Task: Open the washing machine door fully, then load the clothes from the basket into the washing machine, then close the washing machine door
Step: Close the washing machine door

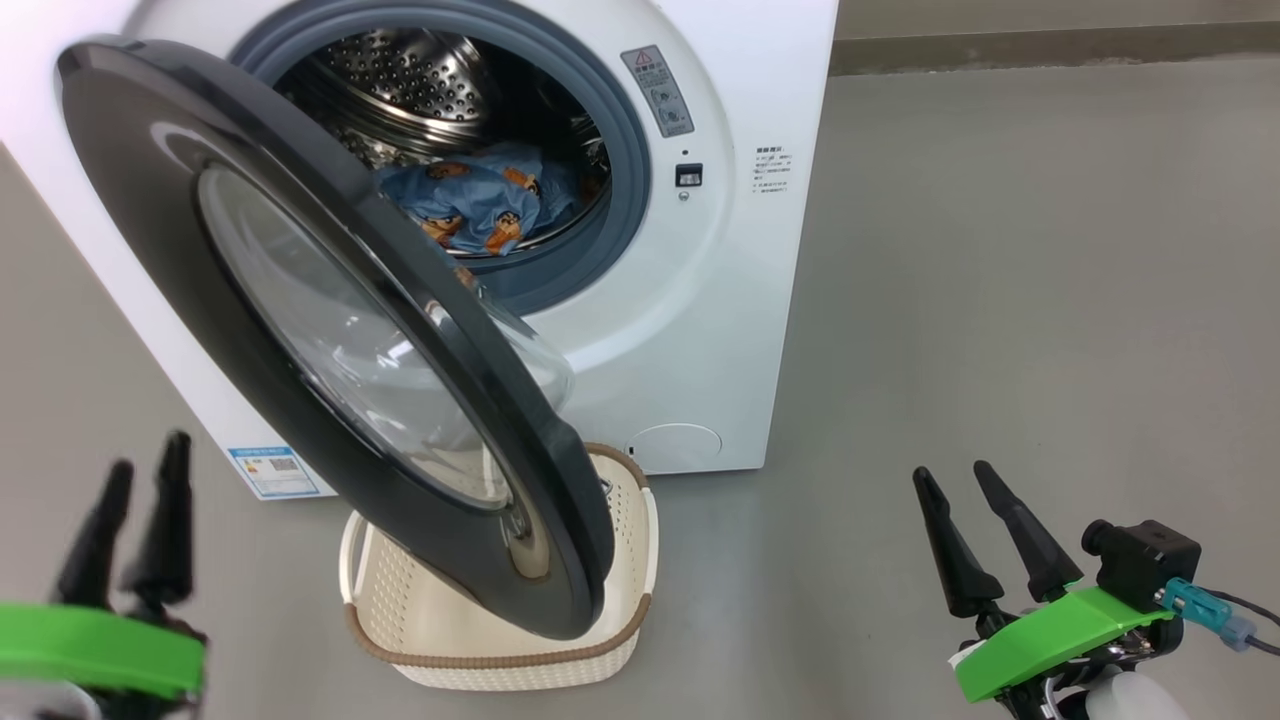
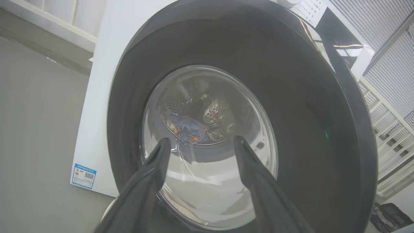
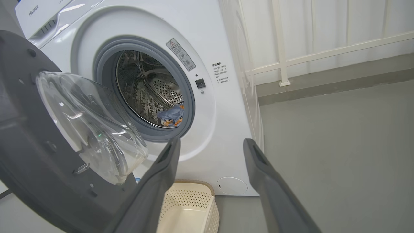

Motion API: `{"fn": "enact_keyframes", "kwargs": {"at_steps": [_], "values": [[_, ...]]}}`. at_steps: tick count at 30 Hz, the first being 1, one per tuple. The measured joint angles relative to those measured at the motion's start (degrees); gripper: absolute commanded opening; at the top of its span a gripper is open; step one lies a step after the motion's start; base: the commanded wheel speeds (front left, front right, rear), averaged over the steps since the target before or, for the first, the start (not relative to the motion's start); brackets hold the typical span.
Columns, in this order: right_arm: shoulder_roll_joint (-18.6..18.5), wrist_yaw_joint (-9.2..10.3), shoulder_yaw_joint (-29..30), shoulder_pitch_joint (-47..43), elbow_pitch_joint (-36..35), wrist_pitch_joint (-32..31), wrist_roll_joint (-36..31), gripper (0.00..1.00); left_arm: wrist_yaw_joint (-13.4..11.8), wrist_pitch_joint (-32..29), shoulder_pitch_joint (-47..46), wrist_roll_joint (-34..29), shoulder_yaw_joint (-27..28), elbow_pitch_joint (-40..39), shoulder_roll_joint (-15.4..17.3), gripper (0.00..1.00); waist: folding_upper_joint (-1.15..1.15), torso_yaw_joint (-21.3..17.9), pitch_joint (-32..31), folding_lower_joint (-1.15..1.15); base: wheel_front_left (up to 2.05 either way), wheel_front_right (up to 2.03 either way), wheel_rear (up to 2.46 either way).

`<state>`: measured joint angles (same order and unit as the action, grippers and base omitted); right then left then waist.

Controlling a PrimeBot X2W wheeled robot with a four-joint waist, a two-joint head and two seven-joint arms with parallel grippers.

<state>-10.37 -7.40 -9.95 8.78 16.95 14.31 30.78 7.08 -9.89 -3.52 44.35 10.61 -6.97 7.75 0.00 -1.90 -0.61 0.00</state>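
The washing machine (image 1: 720, 300) stands with its door (image 1: 150, 200) swung partway out over the basket (image 1: 500, 665). The clothes (image 1: 480, 200) lie inside the steel drum, and what shows of the basket's inside is bare. My left gripper (image 1: 150, 455) is open at the lower left, facing the door's outer black rim (image 2: 307, 129) with nothing between its fingers. Through the glass bowl the clothes (image 2: 186, 129) show. My right gripper (image 1: 950, 472) is open and holds nothing at the lower right, away from the machine. Its wrist view shows the door's inner side (image 3: 32, 161), the clothes (image 3: 171, 116) and the basket (image 3: 187, 207).
Grey floor (image 1: 1000, 300) spreads to the right of the machine. A white railing (image 3: 323, 51) and a wall stand behind it. A blue label (image 2: 83, 175) sits low on the machine's front corner. A dark case (image 2: 391, 216) lies on the floor beyond the door.
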Motion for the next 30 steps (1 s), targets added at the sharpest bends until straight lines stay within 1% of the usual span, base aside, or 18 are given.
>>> {"fn": "enact_keyframes", "kwargs": {"at_steps": [3,4,5,7,8,10,14,18,21,30], "values": [[-0.36,0.0,0.05,-0.01,-0.08,0.0,0.0,1.0,0.01,6.15,2.38,-2.24,-3.23,1.77,0.98,1.0,0.0,0.15,-0.12,0.0,0.0,0.0,0.0],[-0.36,0.0,0.05,-0.01,-0.08,0.0,0.0,1.0,0.01,6.15,2.38,-2.24,-3.23,1.77,0.98,1.0,0.0,0.15,-0.12,0.0,0.0,0.0,0.0],[-0.53,0.0,0.05,-0.01,-0.13,0.0,0.0,1.0,0.01,9.98,3.75,-3.42,-5.38,3.37,1.82,1.0,0.0,0.28,-0.17,0.0,0.0,0.0,0.0],[-0.65,0.0,0.05,-0.01,-0.19,0.0,0.0,1.0,0.03,13.55,4.73,-4.34,-7.11,5.34,2.43,1.0,0.0,0.4,-0.25,0.0,0.0,0.0,0.0],[-0.65,0.0,0.05,-0.01,-0.19,0.0,0.0,1.0,0.03,13.55,4.73,-4.34,-7.11,5.34,2.43,1.0,0.0,0.4,-0.25,0.0,0.0,0.0,0.0],[-0.78,0.0,0.0,-0.01,-0.21,0.0,0.0,1.0,0.1,16.72,5.37,-5.06,-8.09,8.06,2.63,1.0,0.0,0.44,-0.41,0.0,0.0,0.0,0.0],[-0.94,0.0,-0.19,-0.03,-0.26,0.0,0.0,1.0,0.25,21.6,6.24,-8.86,-10.47,12.04,3.44,1.0,0.0,0.29,-0.61,0.0,0.0,0.0,0.0],[-1.43,0.0,-0.24,-0.25,-0.33,0.0,0.0,1.0,0.25,23.61,6.37,-12.52,-10.93,14.19,3.04,1.0,0.0,0.1,-0.74,0.0,0.0,0.0,0.0],[-1.63,0.0,-0.19,-0.59,-0.47,0.0,0.0,1.0,0.25,24.05,7.05,-14.01,-11.02,15.22,1.98,1.0,0.0,0.08,-0.72,0.0,0.0,0.0,0.0],[-1.69,0.0,-0.07,-0.6,-0.65,0.0,-0.01,1.0,0.25,24.12,7.15,-16.44,-10.95,15.56,1.31,1.0,0.0,0.43,-0.52,0.0,0.0,0.0,0.0]]}}
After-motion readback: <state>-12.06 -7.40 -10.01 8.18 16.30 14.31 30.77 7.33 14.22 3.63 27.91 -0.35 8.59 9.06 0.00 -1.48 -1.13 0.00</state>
